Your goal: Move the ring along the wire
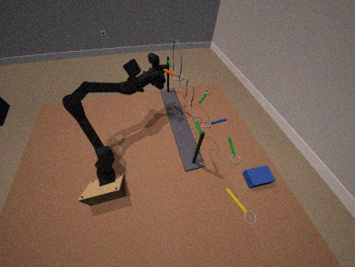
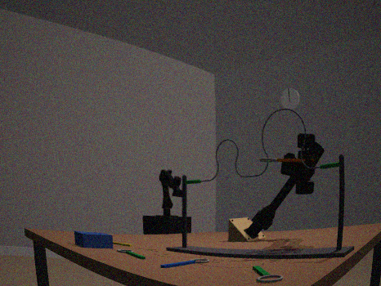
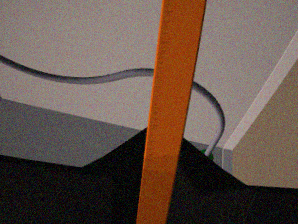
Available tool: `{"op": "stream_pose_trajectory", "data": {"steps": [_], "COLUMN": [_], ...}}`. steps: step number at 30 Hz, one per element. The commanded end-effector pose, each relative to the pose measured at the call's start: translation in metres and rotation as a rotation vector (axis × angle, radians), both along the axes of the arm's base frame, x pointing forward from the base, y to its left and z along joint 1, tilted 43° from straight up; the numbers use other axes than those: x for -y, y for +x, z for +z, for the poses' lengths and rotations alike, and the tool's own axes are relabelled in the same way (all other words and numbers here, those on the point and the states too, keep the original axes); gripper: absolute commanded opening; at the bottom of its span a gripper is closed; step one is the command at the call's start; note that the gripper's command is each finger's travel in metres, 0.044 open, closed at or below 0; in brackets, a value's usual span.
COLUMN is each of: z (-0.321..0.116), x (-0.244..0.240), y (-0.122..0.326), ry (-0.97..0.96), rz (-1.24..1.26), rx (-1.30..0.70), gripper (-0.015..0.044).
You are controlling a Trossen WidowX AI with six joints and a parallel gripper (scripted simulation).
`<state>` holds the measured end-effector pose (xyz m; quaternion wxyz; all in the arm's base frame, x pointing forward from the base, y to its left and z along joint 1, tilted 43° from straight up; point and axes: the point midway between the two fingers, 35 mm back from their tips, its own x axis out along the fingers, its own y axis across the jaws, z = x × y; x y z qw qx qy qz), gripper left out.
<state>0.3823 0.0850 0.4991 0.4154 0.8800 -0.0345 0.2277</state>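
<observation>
My gripper [image 1: 164,70] [image 3: 159,136] is shut on the orange handle [image 1: 170,72] [image 2: 291,160] [image 3: 175,90], high above the table. The ring [image 1: 179,79] [image 2: 262,160] lies nearly level at the handle's far end. In the exterior view it appears around the grey wire [image 2: 284,109] [image 3: 85,80], at the lower left side of the big loop; any contact is too small to tell. One green part [image 1: 169,63] [image 2: 329,165] [image 3: 206,153] is at the far post [image 1: 167,78] [image 2: 340,204]. The other green part [image 1: 198,127] [image 2: 194,181] is at the near post [image 1: 198,149] [image 2: 184,212]. The ring is outside the wrist view.
The posts stand on a dark base strip [image 1: 179,130] [image 2: 262,254]. The wire also has a smaller hump [image 2: 227,140]. Beyond the strip lie a blue block [image 1: 259,176] [image 2: 93,240] and several spare ring tools, including a yellow handle [image 1: 236,200] and a blue handle [image 1: 219,121] [image 2: 177,264].
</observation>
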Motion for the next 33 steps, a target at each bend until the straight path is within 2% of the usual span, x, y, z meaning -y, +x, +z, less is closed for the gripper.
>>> {"op": "stream_pose_trajectory", "data": {"steps": [1, 33], "z": [-0.015, -0.096], "x": [-0.009, -0.036], "y": [0.003, 0.009], "ry": [-0.094, -0.66], "rz": [0.002, -0.006], "rx": [-0.024, -0.13], "gripper": [-0.015, -0.015]}}
